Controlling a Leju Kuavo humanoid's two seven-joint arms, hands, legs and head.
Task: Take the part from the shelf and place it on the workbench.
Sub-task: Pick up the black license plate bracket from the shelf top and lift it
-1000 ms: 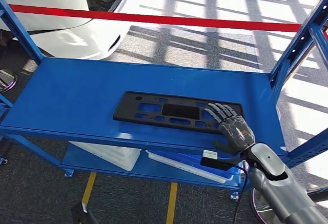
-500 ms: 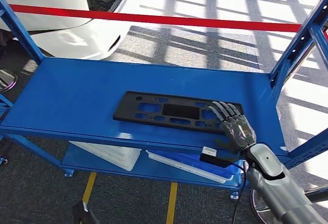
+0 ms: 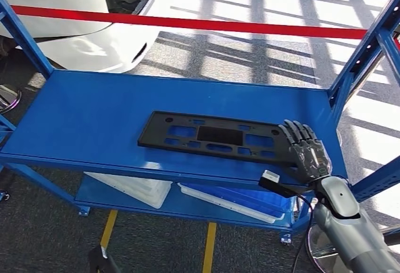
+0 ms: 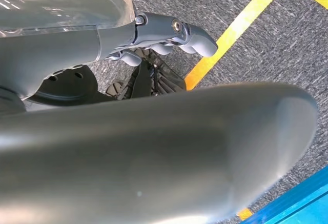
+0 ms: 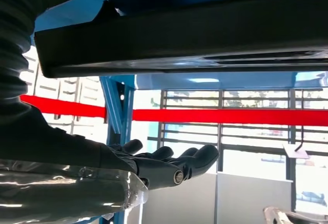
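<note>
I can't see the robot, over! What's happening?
Right hand open, over black part's right end. Part flat on blue shelf. Left hand hanging low. Nothing blocking.

Flat black plastic part (image 3: pixel 214 137) (long, with rectangular cutouts) lying lengthwise on the blue shelf (image 3: pixel 94 117)

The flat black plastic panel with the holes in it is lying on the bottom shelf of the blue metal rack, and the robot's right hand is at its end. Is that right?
Not quite. The flat black plastic panel with cut-out holes lies on the top shelf of the blue metal rack, not the bottom one. The head view shows this. The robot's right hand is indeed at the panel's end.
</note>
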